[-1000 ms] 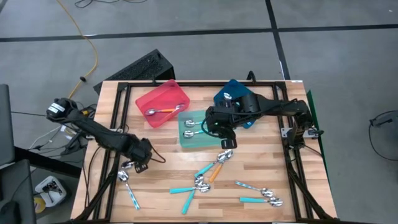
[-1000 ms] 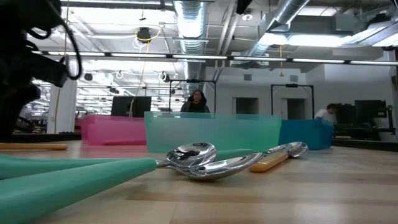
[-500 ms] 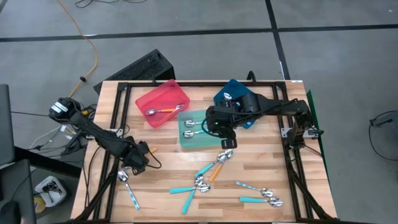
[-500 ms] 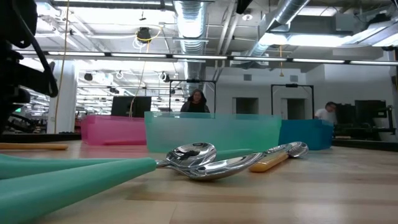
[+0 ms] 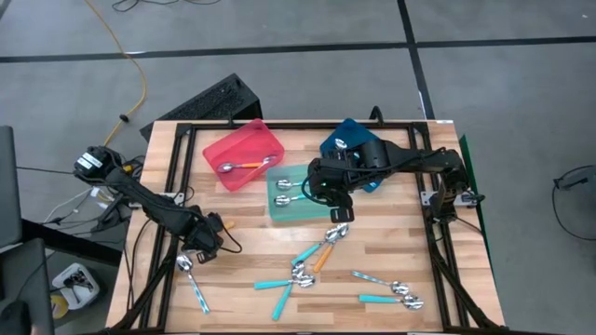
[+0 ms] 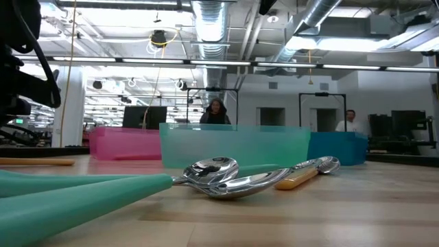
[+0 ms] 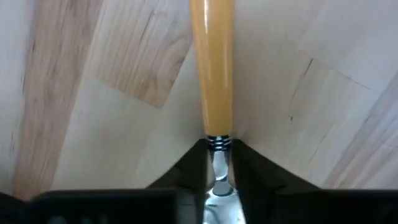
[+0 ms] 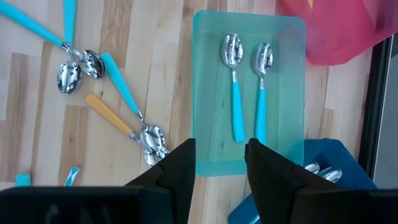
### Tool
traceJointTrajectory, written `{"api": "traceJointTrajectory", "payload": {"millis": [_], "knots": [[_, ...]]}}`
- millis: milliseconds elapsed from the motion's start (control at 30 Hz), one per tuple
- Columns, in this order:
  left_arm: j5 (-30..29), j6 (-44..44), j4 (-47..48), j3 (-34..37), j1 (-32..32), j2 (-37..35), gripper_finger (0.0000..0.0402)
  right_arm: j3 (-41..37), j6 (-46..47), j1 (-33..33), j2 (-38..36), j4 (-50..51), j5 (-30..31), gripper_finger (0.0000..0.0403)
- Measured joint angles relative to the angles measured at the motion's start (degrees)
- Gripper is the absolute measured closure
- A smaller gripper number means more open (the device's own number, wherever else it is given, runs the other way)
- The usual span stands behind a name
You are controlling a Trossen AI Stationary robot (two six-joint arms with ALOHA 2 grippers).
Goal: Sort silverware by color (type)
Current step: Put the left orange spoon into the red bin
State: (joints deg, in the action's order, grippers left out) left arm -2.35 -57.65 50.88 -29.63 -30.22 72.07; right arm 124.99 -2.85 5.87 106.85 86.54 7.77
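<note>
My left gripper (image 5: 206,242) stands near the table's left edge, pointing down, shut on an orange-handled spoon (image 7: 211,68) that lies on the wood. Its handle also shows in the low view (image 6: 38,162). My right gripper (image 8: 221,165) hangs open above the teal tray (image 5: 300,212), which has two teal-handled spoons (image 8: 245,81) lying in it. Several loose spoons with teal and orange handles (image 5: 312,261) lie on the near half of the table, one (image 5: 191,277) just near of my left gripper. My left gripper pinches the orange spoon's thin metal neck (image 7: 217,163), just below where the orange handle ends, between its two fingers. The fingers come from above, one on each side of the neck. The handle lies flat on the table; the bowl is hidden under the gripper.
A red tray (image 5: 251,142) with two spoons stands at the far left. A blue tray (image 5: 346,133) sits at the far right under my right arm. A black frame runs around the table's edges (image 5: 168,158). People stand in the room behind.
My left gripper has gone a little toward the table's left edge and down onto the orange spoon. My right arm has kept still.
</note>
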Motion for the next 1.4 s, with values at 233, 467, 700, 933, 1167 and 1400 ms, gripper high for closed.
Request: {"api": "traceJointTrajectory", "payload": {"millis": [233, 467, 700, 933, 1167, 1400], "knots": [[-0.1, 0.3, -0.1, 0.1, 0.0, 0.0, 0.0388, 0.0, 1.3, 0.1, 0.0, 0.0, 0.0, 0.0242], [-3.4, 0.0, -0.1, -1.7, 0.0, 0.2, 0.0390, 0.0, -0.4, 0.2, 0.0, -0.8, -0.2, 0.0242], [-12.8, 2.8, 0.0, -8.9, 0.0, -0.1, 0.0391, 0.0, -6.9, 0.1, 0.0, -7.4, -0.2, 0.0242], [-28.4, 4.8, 0.3, -13.6, -1.7, -3.0, 0.0392, 0.0, -8.6, 0.2, 0.0, -9.5, -0.4, 0.0242], [-42.7, 4.8, -1.9, -13.3, -4.6, -8.3, 0.0392, 0.0, -9.0, 1.8, -0.1, -15.9, -1.9, 0.0242], [-50.5, 6.8, -3.1, -13.3, -6.9, -12.2, 0.0388, -11.1, -9.5, 0.8, -5.0, -27.8, -6.6, 0.0242]]}}
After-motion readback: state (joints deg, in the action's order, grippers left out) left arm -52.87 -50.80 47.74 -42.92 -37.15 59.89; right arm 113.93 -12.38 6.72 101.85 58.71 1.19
